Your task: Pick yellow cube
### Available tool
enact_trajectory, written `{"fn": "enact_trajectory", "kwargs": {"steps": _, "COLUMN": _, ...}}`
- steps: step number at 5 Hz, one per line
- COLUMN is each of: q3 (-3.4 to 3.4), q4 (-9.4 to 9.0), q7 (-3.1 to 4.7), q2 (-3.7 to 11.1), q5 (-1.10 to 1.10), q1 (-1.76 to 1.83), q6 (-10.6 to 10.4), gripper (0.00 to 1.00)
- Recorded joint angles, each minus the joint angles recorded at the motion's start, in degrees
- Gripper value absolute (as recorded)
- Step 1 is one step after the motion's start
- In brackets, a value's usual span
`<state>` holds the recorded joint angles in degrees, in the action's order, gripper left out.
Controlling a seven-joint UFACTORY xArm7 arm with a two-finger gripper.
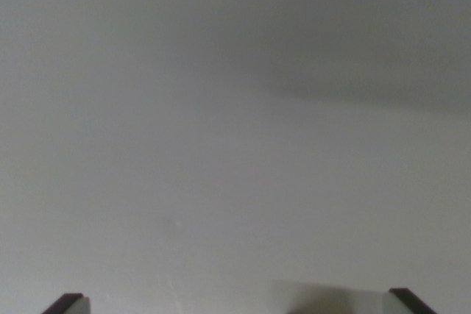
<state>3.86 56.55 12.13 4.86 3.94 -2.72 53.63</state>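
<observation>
Wrist view gives you very little to work with: a plain pale grey matte surface (221,204) fills nearly the whole picture, and the yellow cube you are meant to pick is nowhere in it.

Take the gripper (239,303) as your landmark. Only its two dark fingertips (65,304) show, poking up at the bottom edge, one at the wrist view's left and one at the wrist view's right. They stand wide apart with nothing but bare surface between them, so the claw is released and holds nothing.

Going left to right from there: above the left fingertip the surface is evenly lit and blank. Above the gap between the tips it is equally blank. Just beside the right fingertip, on its inner side, lies a soft dark shadow patch (324,299), and far above that tip a broad, blurred band of darker grey shading (368,42) spreads across the upper right.

The main risk, as I judge it, is closing or descending blind. With no cube in sight, you have nothing to line the fingers up on, and any downward move could press the tips into the surface. A second risk is mistaking the shadows for an object's edge. The picture is also soft, so judging height above the surface is unreliable.
</observation>
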Motion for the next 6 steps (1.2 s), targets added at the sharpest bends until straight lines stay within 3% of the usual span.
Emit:
{"fn": "enact_trajectory", "kwargs": {"steps": 1, "q3": 0.0, "q4": 0.0, "q7": 0.0, "q2": 0.0, "q5": 0.0, "q1": 0.0, "q6": 0.0, "gripper": 0.0}}
{"fn": "enact_trajectory", "kwargs": {"steps": 2, "q3": 0.46, "q4": -2.39, "q7": 0.88, "q2": 0.44, "q5": 0.35, "q1": -0.3, "q6": -2.6, "gripper": 0.0}}
{"fn": "enact_trajectory", "kwargs": {"steps": 3, "q3": 0.46, "q4": -2.39, "q7": 0.88, "q2": 0.44, "q5": 0.35, "q1": -0.3, "q6": -2.6, "gripper": 0.0}}
{"fn": "enact_trajectory", "kwargs": {"steps": 4, "q3": 0.9, "q4": -4.71, "q7": 1.72, "q2": 0.86, "q5": 0.68, "q1": -0.59, "q6": -5.1, "gripper": 0.0}}
{"fn": "enact_trajectory", "kwargs": {"steps": 5, "q3": 0.9, "q4": -4.71, "q7": 1.72, "q2": 0.86, "q5": 0.68, "q1": -0.59, "q6": -5.1, "gripper": 0.0}}
{"fn": "enact_trajectory", "kwargs": {"steps": 6, "q3": 1.32, "q4": -6.94, "q7": 2.54, "q2": 1.27, "q5": 1.0, "q1": -0.86, "q6": -7.5, "gripper": 0.0}}
